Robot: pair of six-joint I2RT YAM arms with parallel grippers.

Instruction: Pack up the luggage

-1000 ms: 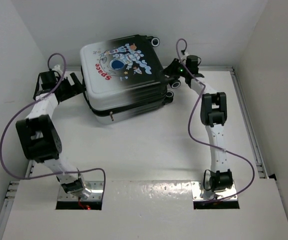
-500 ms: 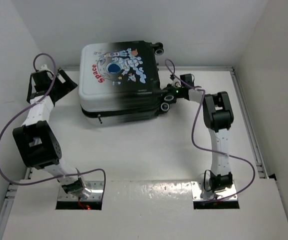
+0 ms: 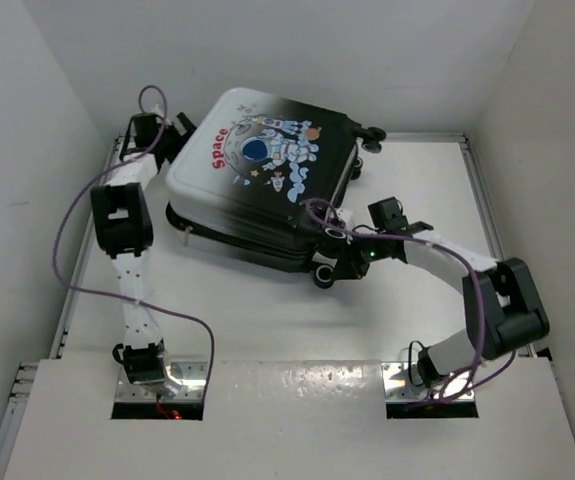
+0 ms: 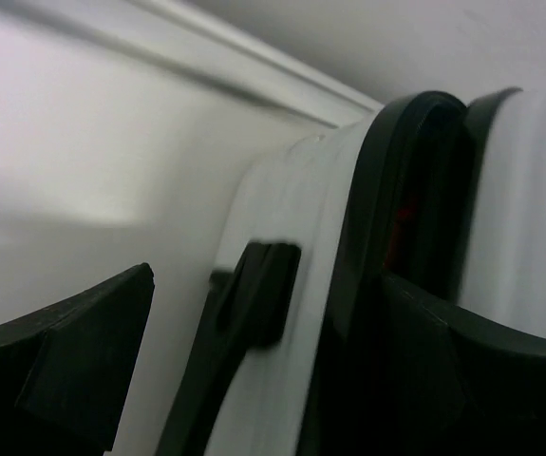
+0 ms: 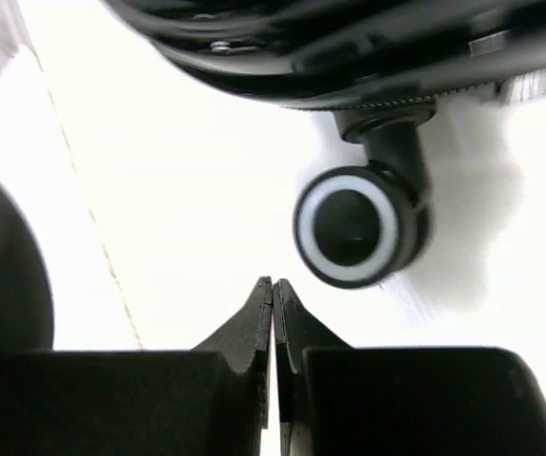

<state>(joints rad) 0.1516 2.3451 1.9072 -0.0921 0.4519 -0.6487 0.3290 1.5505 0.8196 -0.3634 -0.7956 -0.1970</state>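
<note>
Nearest to the bases, note the right gripper (image 5: 273, 285) pressed fully together, pinching nothing, low over the table (image 3: 267, 330) and just beside the near wheel (image 5: 353, 228) of the luggage (image 3: 257, 190). From here, danger of sliding off: thin closed tips against a round caster, likely to slip under or past it when pushed, then to scrape the table or jam below the shell. Danger also of turning the luggage more than wanted, by pushing at one corner only. Farther on, see the luggage lying flat on the far left part of the table, printed shell upward, set diagonally, apparently closed, wheels toward the right arm. No contents in view, so hard to judge anything as packed. At the far left corner, find the left gripper (image 3: 172, 136) spread wide, the edge of the shell between its fingers; contact not possible to tell. Possible trouble there: catching the rim or the dark side fitting (image 4: 254, 294) when closing or pulling, and so dragging the luggage toward the wall (image 3: 67, 120). Last, little room at the rear; risk of wedging a corner there if shoved that way.
</note>
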